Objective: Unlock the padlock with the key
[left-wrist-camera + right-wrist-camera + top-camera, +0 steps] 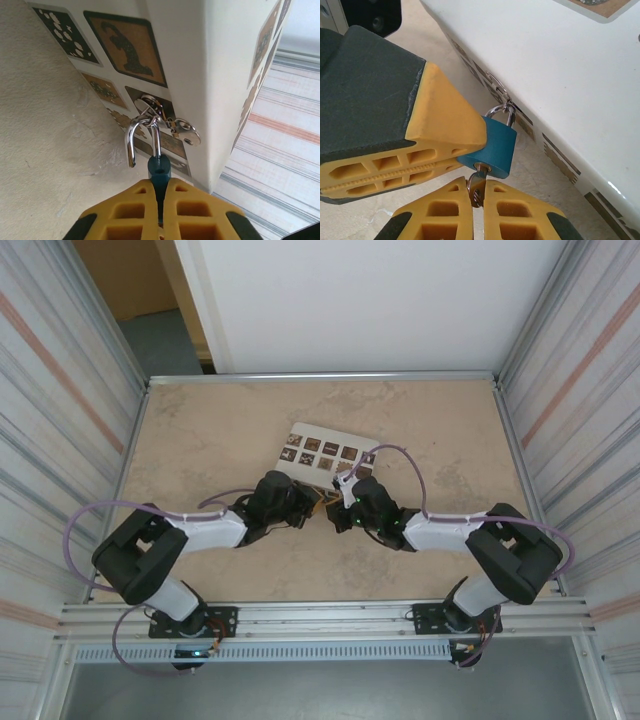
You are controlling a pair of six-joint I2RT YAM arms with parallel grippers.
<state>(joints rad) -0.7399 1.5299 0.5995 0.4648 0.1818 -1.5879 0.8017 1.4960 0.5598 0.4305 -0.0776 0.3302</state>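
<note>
The small blue padlock (496,146) hangs between both grippers beside the white box (560,75). My left gripper (159,184) is shut on the padlock's body (159,170); its yellow fingers (445,120) also show in the right wrist view. The silvery shackle (142,135) has one leg standing free of the body, and it passes through the box's metal latch. My right gripper (478,186) is shut on the key (479,176), whose blade sits in the keyhole at the padlock's bottom. In the top view the grippers (322,508) meet just in front of the box.
The white box (330,453) with dark picture squares lies mid-table, right behind the grippers. Striped walls (560,360) fence the beige table (200,440) left and right. Purple cables (100,510) loop over both arms.
</note>
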